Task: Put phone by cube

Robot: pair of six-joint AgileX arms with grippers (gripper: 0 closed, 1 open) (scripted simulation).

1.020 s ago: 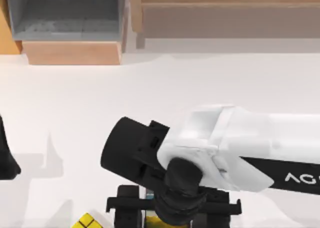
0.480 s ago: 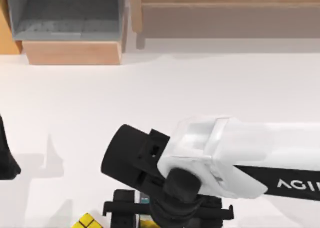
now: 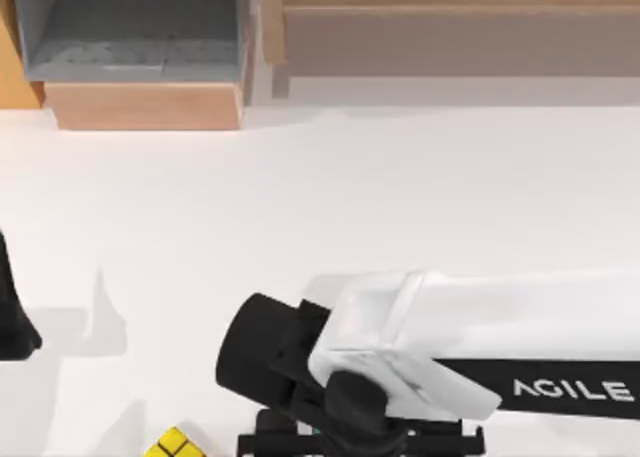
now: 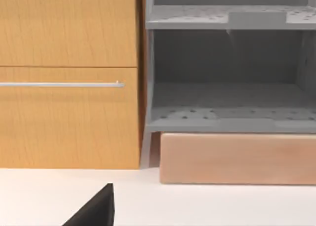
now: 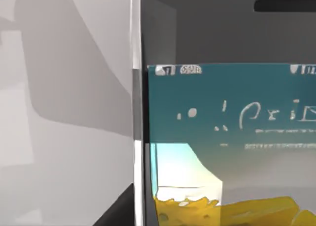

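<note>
Firstly, at the left edge of the top view a dark part of the left arm (image 3: 12,317) is seen, parked above the white table (image 3: 330,187). From the left wrist view, a black tip of the left gripper (image 4: 96,208) is seen low over the table, facing a wooden cabinet (image 4: 69,77) and a grey shelf unit (image 4: 227,77) that stand at the far side; whether this gripper is open or closed cannot be told.

Next, the cube (image 3: 176,444) is found at the near edge of the table, left of the middle, partly cut off by the frame.

To the right of the cube, the right gripper (image 3: 360,439) is pointed down at the near edge, with the white right arm (image 3: 500,327) stretching toward the right side. How far its fingers stand apart cannot be told, and a grasp cannot be confirmed. In the right wrist view the phone (image 5: 227,137) is seen very near, with a lit teal and yellow screen and a dark frame, beside the white table surface. Its distance to the cube cannot be judged.
</note>
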